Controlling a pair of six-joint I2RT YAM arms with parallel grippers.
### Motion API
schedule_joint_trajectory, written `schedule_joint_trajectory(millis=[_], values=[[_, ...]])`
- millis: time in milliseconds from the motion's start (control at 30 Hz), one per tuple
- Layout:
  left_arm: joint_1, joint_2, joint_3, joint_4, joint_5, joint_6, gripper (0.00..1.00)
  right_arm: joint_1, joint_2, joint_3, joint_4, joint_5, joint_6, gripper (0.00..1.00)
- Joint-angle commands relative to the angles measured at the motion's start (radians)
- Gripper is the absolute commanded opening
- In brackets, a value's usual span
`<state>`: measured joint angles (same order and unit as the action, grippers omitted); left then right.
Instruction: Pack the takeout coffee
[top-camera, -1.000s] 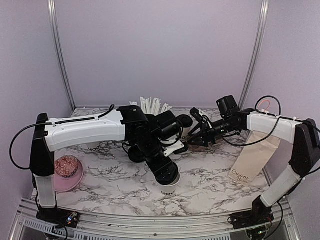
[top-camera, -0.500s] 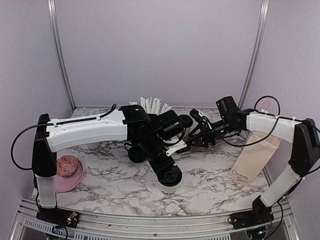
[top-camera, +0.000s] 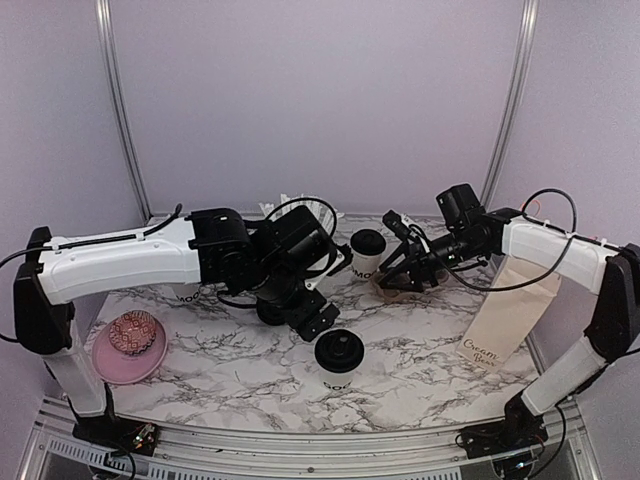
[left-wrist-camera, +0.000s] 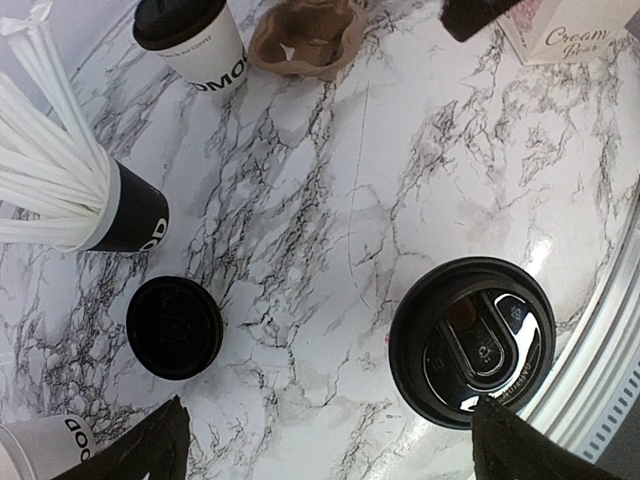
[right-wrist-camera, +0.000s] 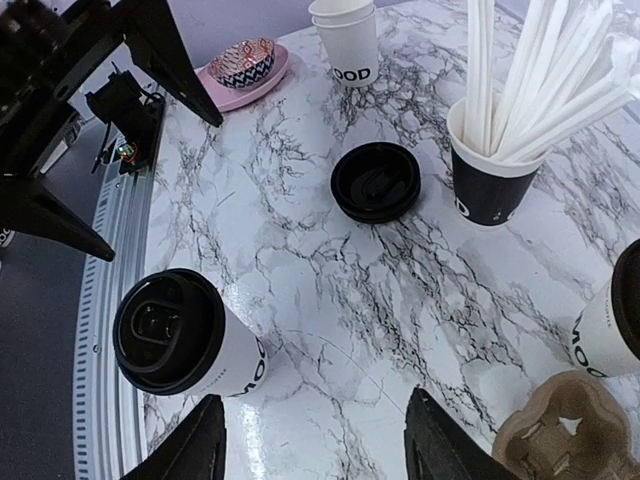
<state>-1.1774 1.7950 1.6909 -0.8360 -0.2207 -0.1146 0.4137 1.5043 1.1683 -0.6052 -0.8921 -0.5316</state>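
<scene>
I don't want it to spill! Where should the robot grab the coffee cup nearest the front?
On the front cup, probably the white wall just below the black lid, coming from the side: it stands upright, with nothing close beside it.

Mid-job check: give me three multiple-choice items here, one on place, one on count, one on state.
1. The cardboard carrier sits: A at the far left; B beside the far lidded cup; C at the near edge.
2. Cups wearing black lids: A one; B two; C four.
3. The left gripper is: A open, empty; B shut on a cup; C shut, empty.
Answers: B, the left wrist view shows them together; B, the far one plus the near lidded cup; A, its fingers stand wide apart, nothing between.
</scene>
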Motion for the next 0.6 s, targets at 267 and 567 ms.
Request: schedule_joint_trajectory(millis=[267, 567], values=[[0.022, -0.272, -0.554, 0.768, -0.102, -0.277, 0.88, 0.138, -0.074, -0.084, -0.096, 0.008, 0.082, 0.63], [0.077, -0.309, -0.737, 0.986, 0.126, -0.387, 0.84, 0.201, 0.000, -0.114, -0.102, 0.010, 0.087, 0.67]])
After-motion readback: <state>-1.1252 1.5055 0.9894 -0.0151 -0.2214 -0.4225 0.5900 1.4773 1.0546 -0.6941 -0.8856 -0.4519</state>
